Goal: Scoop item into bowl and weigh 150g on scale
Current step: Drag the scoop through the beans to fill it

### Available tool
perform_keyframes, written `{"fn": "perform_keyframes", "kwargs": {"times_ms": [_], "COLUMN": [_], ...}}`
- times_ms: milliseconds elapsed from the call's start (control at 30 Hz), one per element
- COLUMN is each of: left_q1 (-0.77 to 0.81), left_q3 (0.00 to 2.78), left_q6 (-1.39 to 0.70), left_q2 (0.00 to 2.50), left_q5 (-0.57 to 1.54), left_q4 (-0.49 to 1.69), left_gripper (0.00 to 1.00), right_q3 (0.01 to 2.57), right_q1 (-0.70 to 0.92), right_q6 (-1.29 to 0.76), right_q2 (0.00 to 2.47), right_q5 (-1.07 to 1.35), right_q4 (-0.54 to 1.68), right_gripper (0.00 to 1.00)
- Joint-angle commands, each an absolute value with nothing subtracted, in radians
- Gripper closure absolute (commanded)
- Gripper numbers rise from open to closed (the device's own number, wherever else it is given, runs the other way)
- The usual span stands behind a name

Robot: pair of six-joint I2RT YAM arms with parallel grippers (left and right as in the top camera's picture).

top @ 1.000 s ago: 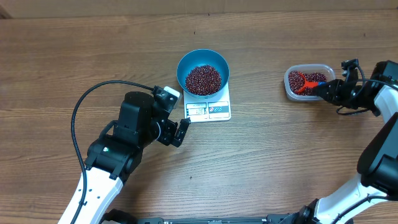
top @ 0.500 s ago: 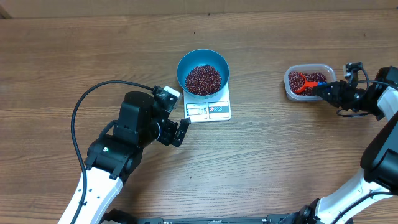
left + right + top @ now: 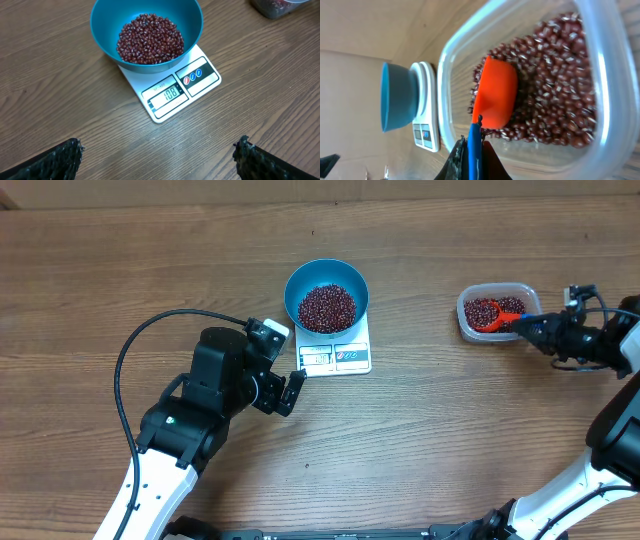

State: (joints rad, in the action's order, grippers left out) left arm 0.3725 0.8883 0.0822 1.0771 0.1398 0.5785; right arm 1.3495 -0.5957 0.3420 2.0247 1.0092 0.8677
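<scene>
Brown wood-grain tabletop (image 3: 450, 430) w/ even, soft light; paler strip (image 3: 200, 188) along far edge.

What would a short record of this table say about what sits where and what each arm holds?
Bowl: round bright-blue bowl on small white kitchen scale, holding dark red beans
Tub: clear plastic tub, more beans inside
Scoop: red scoop, in tub
Right fingers: shut on scoop's blue handle
Left fingers: open, empty, near scale

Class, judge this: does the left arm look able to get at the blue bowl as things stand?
Probably yes. The left gripper is open and faces the bowl on the scale, with only bare table between them. The right gripper, holding the scoop, is far off.
</scene>
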Motion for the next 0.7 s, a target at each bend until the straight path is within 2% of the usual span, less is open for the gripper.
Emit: {"fn": "perform_keyframes", "kwargs": {"times_ms": [0, 667], "left_q1": [0.369, 0.369], "left_q3": [0.886, 0.886], "left_q6": [0.101, 0.101], "left_q2": [1.06, 1.06], "left_q5": [0.154, 0.154], "left_q4": [0.576, 0.576], "left_gripper": [0.01, 0.0], "right_q3": [1.383, 1.383], "right_q1": [-0.603, -0.678], "right_q6": [0.379, 0.395], "right_q2": [2.029, 2.029], "right_q5": [1.102, 1.296], "right_q4": [0.87, 0.881], "right_gripper": [0.96, 0.96]}}
